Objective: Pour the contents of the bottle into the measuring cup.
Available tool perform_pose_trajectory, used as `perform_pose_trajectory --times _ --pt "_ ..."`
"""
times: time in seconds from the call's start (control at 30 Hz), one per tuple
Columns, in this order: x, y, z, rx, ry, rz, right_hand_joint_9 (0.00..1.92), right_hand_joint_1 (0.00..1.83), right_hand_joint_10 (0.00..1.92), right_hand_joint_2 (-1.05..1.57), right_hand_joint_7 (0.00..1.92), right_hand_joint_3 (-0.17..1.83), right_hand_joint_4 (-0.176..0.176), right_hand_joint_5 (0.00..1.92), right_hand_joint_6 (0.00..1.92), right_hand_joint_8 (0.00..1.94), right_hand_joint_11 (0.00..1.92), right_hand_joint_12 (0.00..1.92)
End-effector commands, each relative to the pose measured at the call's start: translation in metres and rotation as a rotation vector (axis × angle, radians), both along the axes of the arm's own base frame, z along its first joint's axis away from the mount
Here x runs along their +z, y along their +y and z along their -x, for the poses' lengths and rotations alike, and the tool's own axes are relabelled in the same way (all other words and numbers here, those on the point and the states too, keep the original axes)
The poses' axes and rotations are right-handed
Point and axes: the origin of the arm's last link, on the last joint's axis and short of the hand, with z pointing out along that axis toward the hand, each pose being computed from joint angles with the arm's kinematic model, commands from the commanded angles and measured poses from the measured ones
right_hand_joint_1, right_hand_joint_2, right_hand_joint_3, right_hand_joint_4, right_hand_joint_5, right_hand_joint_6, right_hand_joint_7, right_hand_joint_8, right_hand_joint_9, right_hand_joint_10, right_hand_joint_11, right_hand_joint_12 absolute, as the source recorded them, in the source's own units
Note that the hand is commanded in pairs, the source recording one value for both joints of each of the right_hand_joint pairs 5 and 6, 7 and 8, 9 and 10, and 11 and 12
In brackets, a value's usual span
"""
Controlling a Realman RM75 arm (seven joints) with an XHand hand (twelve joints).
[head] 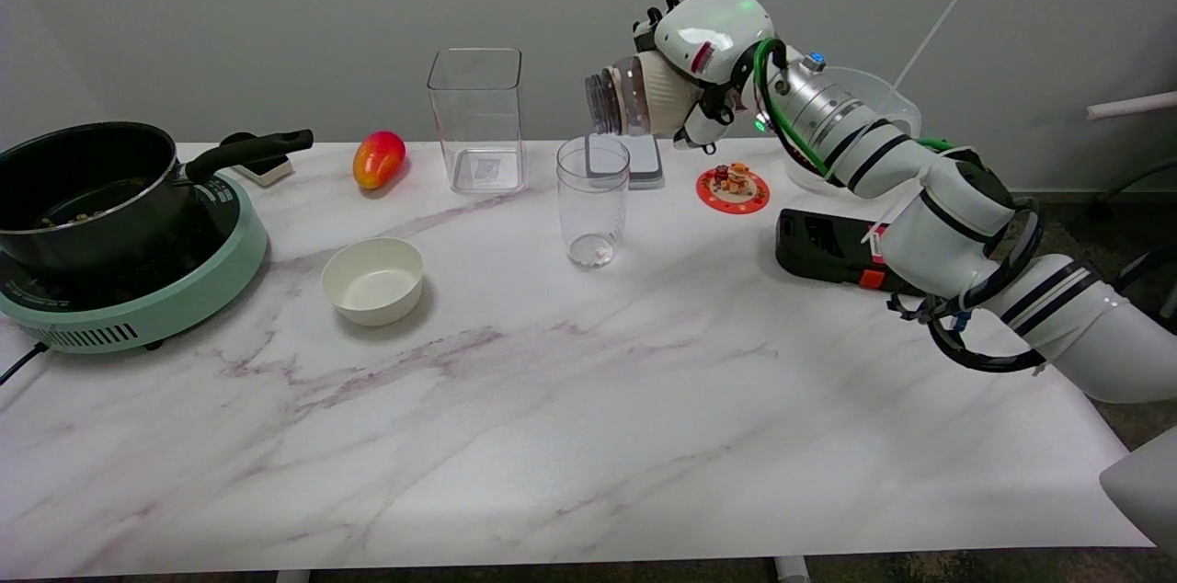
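The right robot hand (703, 50) is up in the air over the back of the counter (552, 436), fingers wrapped around a bottle (634, 100). The bottle is tipped way over, pretty much on its side, mouth pointing to the picture's left. That open mouth sits just above the rim of the cup (593, 201), not touching it.

The cup is a clear tall one, standing upright near the middle of the counter, with a small bit of something pale at the bottom. Hard to tell whether anything is coming out of the bottle.

Other stuff around: a white bowl (372, 280) to the left of the cup, nearer the camera. A clear square container (476, 119) stands behind and left of the cup, with a red-orange mango (378, 158) beside it. Far left there's a black pot (87, 188) sitting on a green cooker (156, 298), handle pointing right. Right behind the cup is a small grey scale (641, 162), and just right of that a red coaster (733, 188) with a little figure on it. A black device (823, 249) lies under the arm, and a clear tub (883, 100) is behind the wrist.
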Motion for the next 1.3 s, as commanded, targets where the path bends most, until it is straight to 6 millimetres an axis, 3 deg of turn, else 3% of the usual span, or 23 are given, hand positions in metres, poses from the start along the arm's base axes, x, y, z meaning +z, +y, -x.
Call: perform_pose_trajectory --times 0.03,0.43,1.3 --pt "-0.012 0.001 0.012 -0.005 0.082 -0.029 1.41 1.47 1.41 0.72 1.58 0.95 0.0 1.57 1.57 1.58 1.17 1.17" --pt "-0.006 -0.007 0.024 -0.044 0.096 -0.011 1.37 1.49 1.37 0.59 1.54 1.05 0.0 1.51 1.51 1.54 1.14 1.14" --pt "-0.003 -0.02 0.005 -0.006 0.124 -0.009 1.32 1.51 1.32 0.32 1.48 1.3 0.0 1.43 1.43 1.48 1.09 1.09"
